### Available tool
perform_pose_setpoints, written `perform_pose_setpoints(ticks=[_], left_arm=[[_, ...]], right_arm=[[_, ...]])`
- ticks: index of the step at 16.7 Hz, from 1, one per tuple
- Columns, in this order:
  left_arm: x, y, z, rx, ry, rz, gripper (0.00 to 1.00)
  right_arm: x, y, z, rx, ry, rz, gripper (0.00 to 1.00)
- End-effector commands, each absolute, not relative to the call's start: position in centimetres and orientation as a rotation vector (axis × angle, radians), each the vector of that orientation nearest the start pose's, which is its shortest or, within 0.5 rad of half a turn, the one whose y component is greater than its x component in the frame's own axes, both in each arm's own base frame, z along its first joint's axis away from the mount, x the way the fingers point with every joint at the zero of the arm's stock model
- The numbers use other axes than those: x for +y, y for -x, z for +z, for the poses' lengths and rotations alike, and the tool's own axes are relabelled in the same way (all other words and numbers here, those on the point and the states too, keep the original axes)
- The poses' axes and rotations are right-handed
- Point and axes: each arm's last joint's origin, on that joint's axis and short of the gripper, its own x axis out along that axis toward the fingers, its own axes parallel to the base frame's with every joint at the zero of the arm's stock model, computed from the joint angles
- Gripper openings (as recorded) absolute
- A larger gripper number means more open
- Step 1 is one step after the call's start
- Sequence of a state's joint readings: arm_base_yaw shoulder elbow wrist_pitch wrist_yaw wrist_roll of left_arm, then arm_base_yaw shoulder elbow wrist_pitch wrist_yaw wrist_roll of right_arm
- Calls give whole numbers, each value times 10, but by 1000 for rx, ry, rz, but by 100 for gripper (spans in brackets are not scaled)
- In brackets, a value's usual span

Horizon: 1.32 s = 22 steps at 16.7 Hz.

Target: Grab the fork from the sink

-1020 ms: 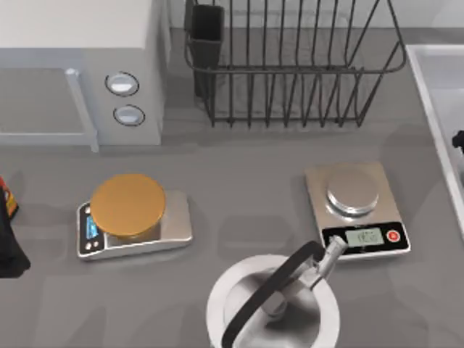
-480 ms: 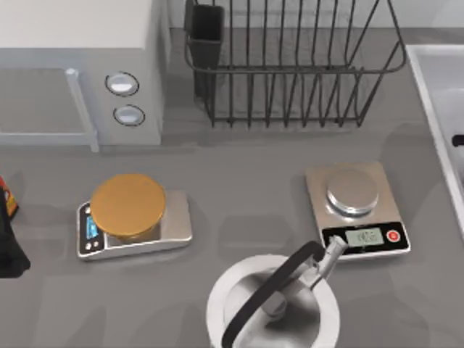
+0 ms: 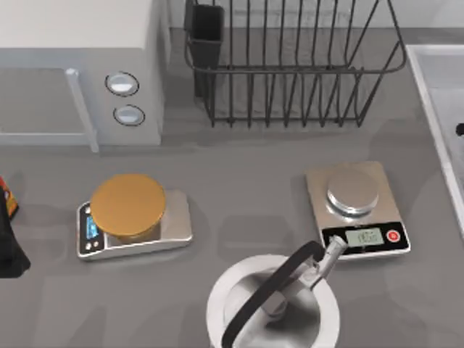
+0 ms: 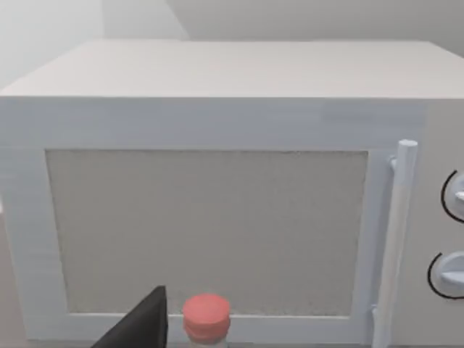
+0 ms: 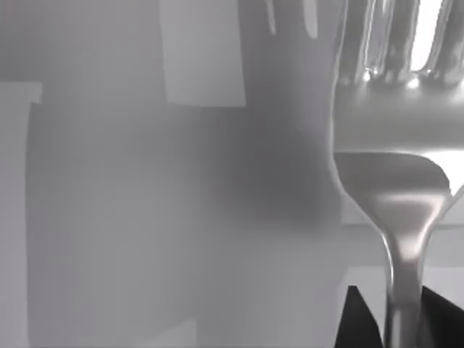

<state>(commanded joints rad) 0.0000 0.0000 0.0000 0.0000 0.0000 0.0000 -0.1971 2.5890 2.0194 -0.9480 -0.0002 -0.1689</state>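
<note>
The fork (image 5: 384,123) is a shiny silver utensil seen very near in the right wrist view, tines pointing away from the wrist. Its thin handle runs down between the two black fingertips (image 5: 353,319) of my right gripper (image 5: 395,320), which is shut on it. Behind the fork lies the pale grey inside of the sink (image 5: 145,217). From above, the sink (image 3: 435,80) sits at the table's right edge, and a small dark part of my right gripper (image 3: 460,130) shows over it. My left arm (image 3: 9,243) stays parked at the table's left edge.
A white microwave (image 3: 72,65) stands at the back left, a black wire dish rack (image 3: 290,65) at the back middle. A scale with an orange disc (image 3: 129,206), a steel scale (image 3: 357,209) and a kettle (image 3: 274,304) stand nearer the front. A red-capped bottle (image 4: 206,315) is before the microwave.
The dark bit of my right gripper at the top view's right edge has shifted slightly toward the back and further off the edge. Nothing else has moved.
</note>
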Motion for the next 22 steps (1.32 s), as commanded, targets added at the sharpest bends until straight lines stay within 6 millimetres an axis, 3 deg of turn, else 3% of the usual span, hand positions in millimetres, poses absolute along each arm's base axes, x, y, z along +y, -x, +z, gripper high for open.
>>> perform_pose_setpoints(ticks=[8,10,14,16,18,22], left_arm=[[-1,-106,160,0,0,0,100],[-1,-106,160,0,0,0,100],[-1,-106,160,0,0,0,100],[-1,-106,160,0,0,0,100],[-1,-106,160,0,0,0,100],[-1,-106,160,0,0,0,100]], right_arm=[[-90,-481,176,1533,-12,-10,0],[-89,-480,185,1525,-11,-11,0],[-88,-480,184,1526,-11,-11,0],[-71,-477,191,1528,-12,-9,0],[-40,-466,206,1533,-12,-7,0],[34,-416,245,1550,-12,-5,0]])
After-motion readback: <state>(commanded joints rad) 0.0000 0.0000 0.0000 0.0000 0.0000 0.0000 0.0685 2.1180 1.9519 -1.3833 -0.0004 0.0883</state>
